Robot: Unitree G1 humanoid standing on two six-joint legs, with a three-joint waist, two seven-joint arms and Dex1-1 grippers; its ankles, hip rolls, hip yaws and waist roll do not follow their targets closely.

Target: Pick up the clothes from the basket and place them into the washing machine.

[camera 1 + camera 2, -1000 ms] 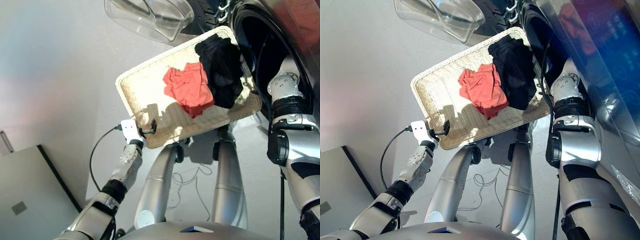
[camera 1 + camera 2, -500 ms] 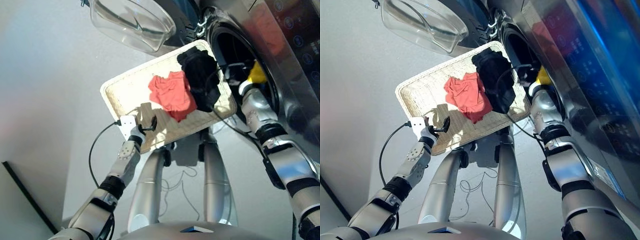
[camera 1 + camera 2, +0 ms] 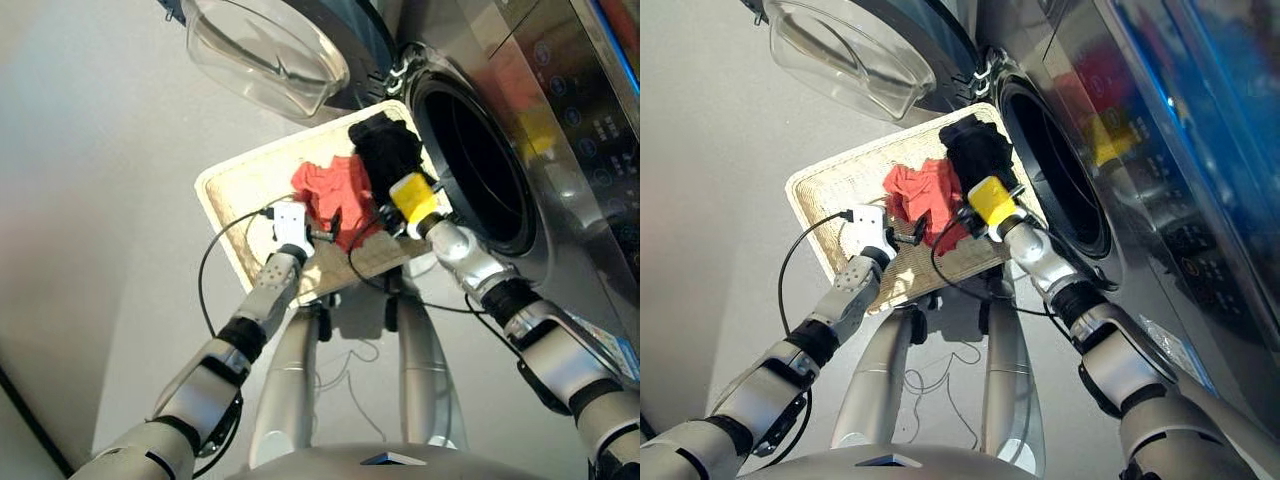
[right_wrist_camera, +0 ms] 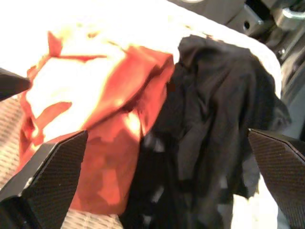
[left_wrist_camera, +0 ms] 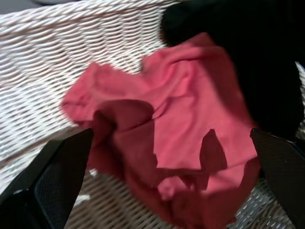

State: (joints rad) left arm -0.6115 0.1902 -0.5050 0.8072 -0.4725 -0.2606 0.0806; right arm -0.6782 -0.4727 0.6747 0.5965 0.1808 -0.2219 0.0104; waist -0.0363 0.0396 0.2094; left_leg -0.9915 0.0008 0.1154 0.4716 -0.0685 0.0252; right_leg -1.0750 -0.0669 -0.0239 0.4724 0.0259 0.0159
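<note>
Seen from the head camera, the cream wicker basket point(image 3: 232, 215) sits below the open porthole of the washing machine point(image 3: 560, 150), its far corner close to the drum mouth. The machine's clear glass door point(image 3: 262, 55) is swung wide open above the basket. A coral red garment point(image 3: 325, 190) lies in the middle of the basket, and a black garment point(image 3: 385, 150) is bunched beside it at the end nearer the porthole, the two touching. Both arms reach over the basket: the left claw point(image 3: 325, 233) hovers at the near edge of the red cloth, and the right claw point(image 3: 385, 228) is low beside the black one, though from here it is hard to tell whether either touches fabric.

From the left wrist, the left claw point(image 5: 164, 191) stands wide open, its black fingers point(image 5: 57, 181) spread on either side of the crumpled red garment point(image 5: 181, 129), gripping nothing. The black garment point(image 5: 257, 57) overlaps the red one's far side on the woven floor point(image 5: 43, 62).

From the right wrist, the right claw point(image 4: 164, 183) is likewise spread wide and empty, with the black garment point(image 4: 214, 124) and the red garment point(image 4: 95, 114) lying between its fingers point(image 4: 43, 176).
</note>
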